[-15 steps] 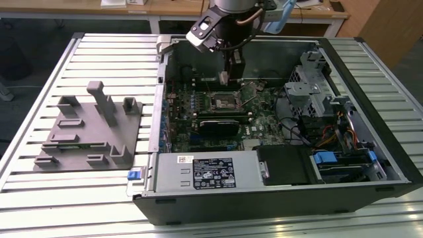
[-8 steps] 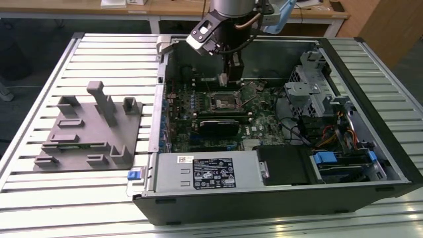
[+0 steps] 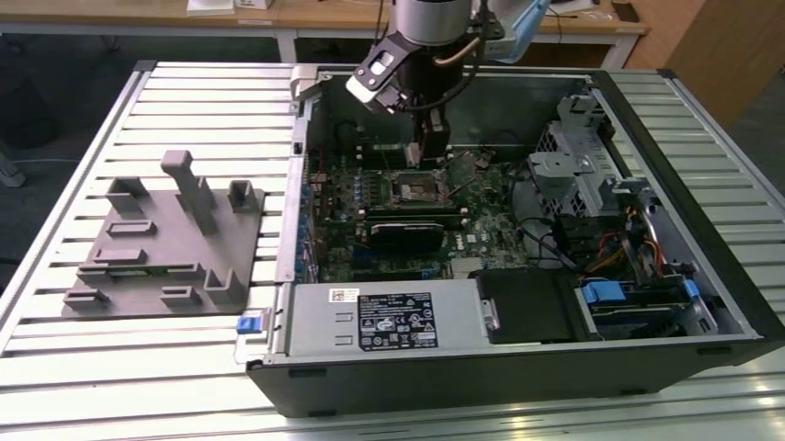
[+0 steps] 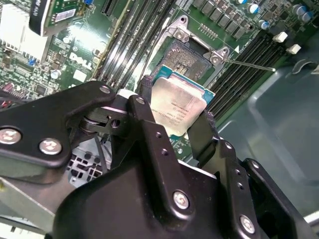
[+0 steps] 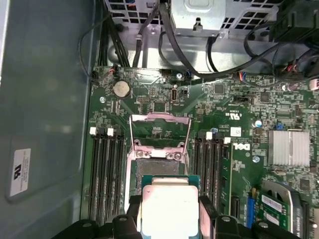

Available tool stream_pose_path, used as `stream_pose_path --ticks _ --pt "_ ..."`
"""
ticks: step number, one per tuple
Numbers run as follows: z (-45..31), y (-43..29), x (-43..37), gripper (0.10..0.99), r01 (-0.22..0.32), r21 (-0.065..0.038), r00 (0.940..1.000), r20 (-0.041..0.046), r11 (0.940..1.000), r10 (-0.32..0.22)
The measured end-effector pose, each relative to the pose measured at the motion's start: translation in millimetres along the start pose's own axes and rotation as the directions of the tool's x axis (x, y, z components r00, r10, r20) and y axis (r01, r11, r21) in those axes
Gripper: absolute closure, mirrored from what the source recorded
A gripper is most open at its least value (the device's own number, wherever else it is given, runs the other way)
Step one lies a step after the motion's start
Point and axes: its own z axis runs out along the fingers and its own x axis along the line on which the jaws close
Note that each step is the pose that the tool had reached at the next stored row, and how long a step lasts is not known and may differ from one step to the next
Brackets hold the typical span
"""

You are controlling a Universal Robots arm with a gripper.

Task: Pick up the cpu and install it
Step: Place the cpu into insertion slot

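The cpu (image 4: pixel 177 104) (image 5: pixel 167 209) is a small square chip with a pale silver top. It hangs between two black fingers (image 4: pixel 149 132), with my gripper (image 4: pixel 175 107) (image 5: pixel 169 213) shut on its opposite edges. The chip hovers a little above the motherboard, beside the square metal-framed socket (image 4: pixel 192 59) (image 5: pixel 158 164). The socket's load plate (image 5: pixel 159 127) is swung open and the socket bed is bare. In the exterior view my gripper (image 3: pixel 429 152) reaches down inside the open computer case, just behind the socket (image 3: pixel 417 188).
Memory slots (image 5: pixel 107 169) flank the socket on both sides. A black block (image 3: pixel 417 234) lies on the board in front of the socket. Cables (image 5: pixel 174 45) and a drive cage (image 3: pixel 576 138) crowd the case. A grey tray (image 3: pixel 160 239) sits on the slatted table.
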Motion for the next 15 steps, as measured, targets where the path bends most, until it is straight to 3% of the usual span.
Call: stream_pose_path --ticks 11,15 --pt "19.9 -1.5 1.3 0.545 0.0 0.0 1.0 0.0 1.0 0.0" --pt "21.5 -1.6 1.4 0.545 0.0 0.0 1.0 0.0002 1.0 0.0"
